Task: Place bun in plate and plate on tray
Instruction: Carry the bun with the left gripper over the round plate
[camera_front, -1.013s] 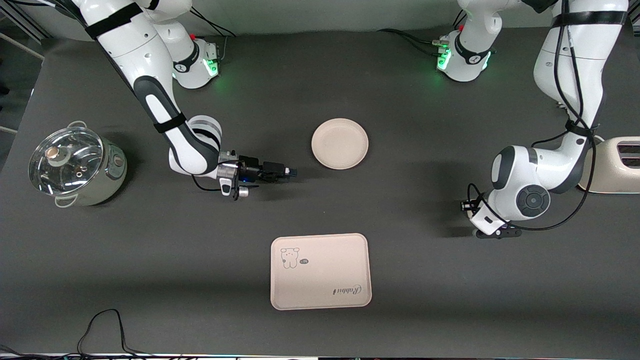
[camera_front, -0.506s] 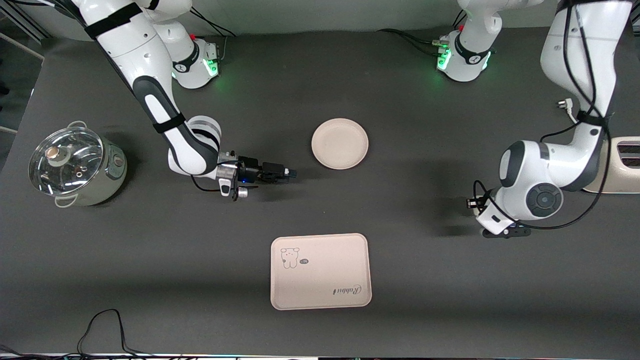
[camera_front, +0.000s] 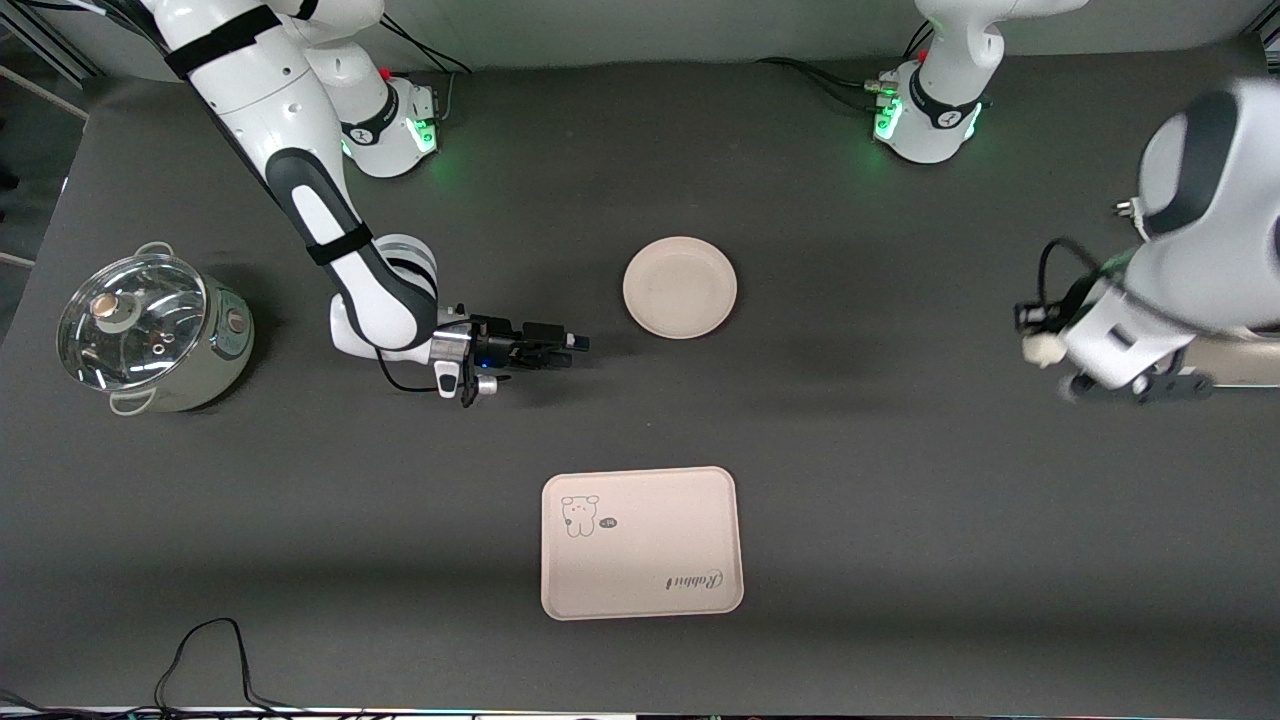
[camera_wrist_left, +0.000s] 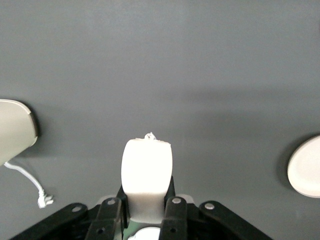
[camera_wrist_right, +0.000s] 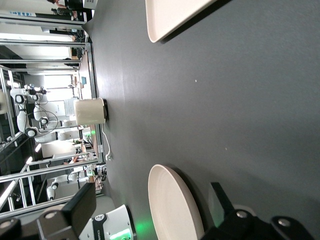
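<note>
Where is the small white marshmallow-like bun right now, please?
The small white bun is clamped in the left gripper, up in the air over the dark table near the cream toaster at the left arm's end.

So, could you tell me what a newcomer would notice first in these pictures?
Probably the left tool, raised over the table's left-arm end by the toaster, shut on the white bun. Next, the empty plate mid-table, with the right tool low beside it, and the tray nearer the camera.
</note>
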